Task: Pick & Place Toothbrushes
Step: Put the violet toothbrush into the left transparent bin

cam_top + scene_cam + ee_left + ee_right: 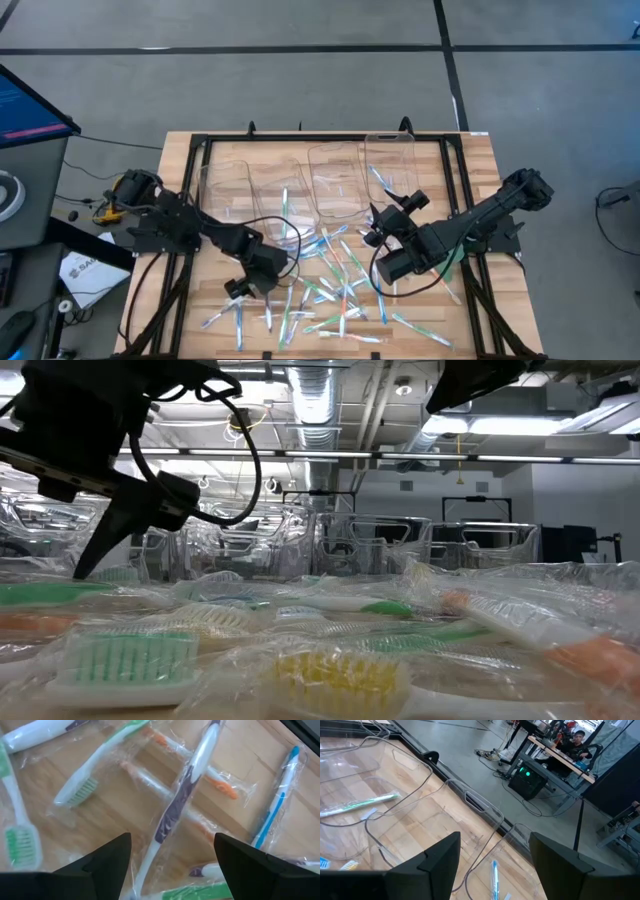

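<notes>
We can read no text, label, brand or number in any view. A white paper (82, 275) at the lower left of the high view, off the table, carries dark print too small for us to make out, and the blue screen (30, 105) at the left edge shows nothing legible.

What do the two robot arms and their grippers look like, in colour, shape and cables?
Both arms are dark, nearly black, built of blocky jointed segments. The left arm carries a loose black cable looping near its wrist; the right arm has one too. Each gripper, left and right, ends in two broad, flat, dark wedge-shaped fingers.
</notes>
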Tool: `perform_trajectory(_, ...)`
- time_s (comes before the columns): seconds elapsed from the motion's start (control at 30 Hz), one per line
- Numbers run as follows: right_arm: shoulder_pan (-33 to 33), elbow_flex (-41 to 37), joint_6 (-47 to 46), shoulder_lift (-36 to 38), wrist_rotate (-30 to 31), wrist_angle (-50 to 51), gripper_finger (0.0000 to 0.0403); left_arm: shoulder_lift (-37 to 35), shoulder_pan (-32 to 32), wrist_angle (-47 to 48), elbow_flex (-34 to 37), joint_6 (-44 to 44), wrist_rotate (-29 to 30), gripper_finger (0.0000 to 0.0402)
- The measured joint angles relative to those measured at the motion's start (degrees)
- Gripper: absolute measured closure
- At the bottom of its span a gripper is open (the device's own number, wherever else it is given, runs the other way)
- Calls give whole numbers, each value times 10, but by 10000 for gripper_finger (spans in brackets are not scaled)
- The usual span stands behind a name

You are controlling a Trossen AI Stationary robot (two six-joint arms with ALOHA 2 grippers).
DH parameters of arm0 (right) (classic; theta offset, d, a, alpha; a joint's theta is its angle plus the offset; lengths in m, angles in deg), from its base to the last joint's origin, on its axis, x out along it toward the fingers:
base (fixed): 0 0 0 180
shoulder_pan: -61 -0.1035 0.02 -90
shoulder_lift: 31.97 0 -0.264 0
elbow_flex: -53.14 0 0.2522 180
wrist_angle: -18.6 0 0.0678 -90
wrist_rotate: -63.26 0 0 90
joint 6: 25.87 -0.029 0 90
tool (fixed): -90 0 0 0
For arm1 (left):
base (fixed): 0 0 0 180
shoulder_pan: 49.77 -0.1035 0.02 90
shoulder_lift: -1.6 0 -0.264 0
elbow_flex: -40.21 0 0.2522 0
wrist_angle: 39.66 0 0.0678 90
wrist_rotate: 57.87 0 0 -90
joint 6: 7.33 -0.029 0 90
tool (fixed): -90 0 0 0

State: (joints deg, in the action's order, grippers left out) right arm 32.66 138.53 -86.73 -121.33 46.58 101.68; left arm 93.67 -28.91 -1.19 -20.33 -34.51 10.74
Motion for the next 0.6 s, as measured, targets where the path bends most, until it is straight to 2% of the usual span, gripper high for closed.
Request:
perform_trajectory(0.27, 0, 0, 0, 0, 0, 0, 171, 0, 0, 1, 1, -10, 5, 169)
perform_trajectory(0.6, 0, 0, 0, 0, 0, 0, 171, -1, 0, 1, 16, -15, 20, 272)
